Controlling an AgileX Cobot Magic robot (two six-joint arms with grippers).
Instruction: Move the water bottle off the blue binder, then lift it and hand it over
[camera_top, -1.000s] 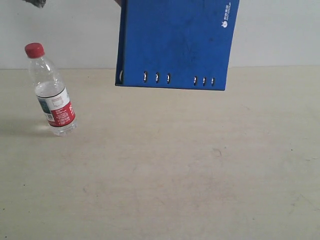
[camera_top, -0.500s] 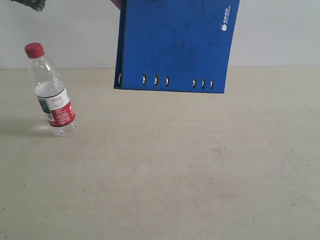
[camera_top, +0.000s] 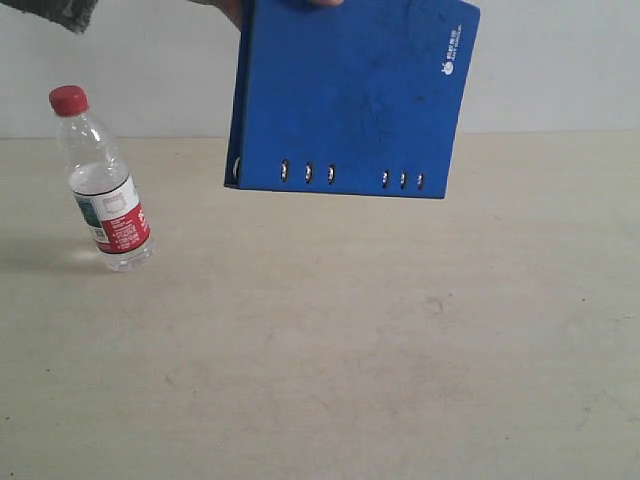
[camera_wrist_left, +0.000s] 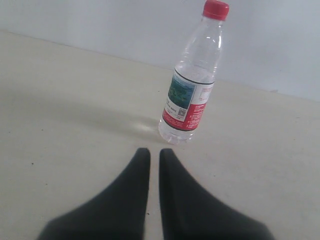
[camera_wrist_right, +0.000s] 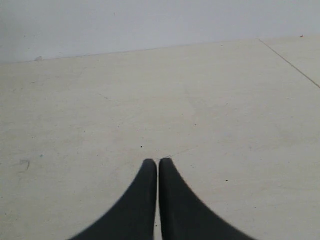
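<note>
While the blue binder (camera_top: 350, 95) hangs aloft, the water bottle (camera_top: 101, 182) stands.

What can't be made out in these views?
- Holder of the blue binder: cut off by the exterior view's top edge; only part of a hand and sleeve show.
- Binder logo: too small to read.
- Water bottle label print: too small, left wrist view.
- Left claw, right claw: outside the exterior view; arms unseen.

The exterior view looks across the beige table (camera_top: 350, 380); the low left wrist view shares its clear red-capped plastic bottle (camera_wrist_left: 192, 85).
</note>
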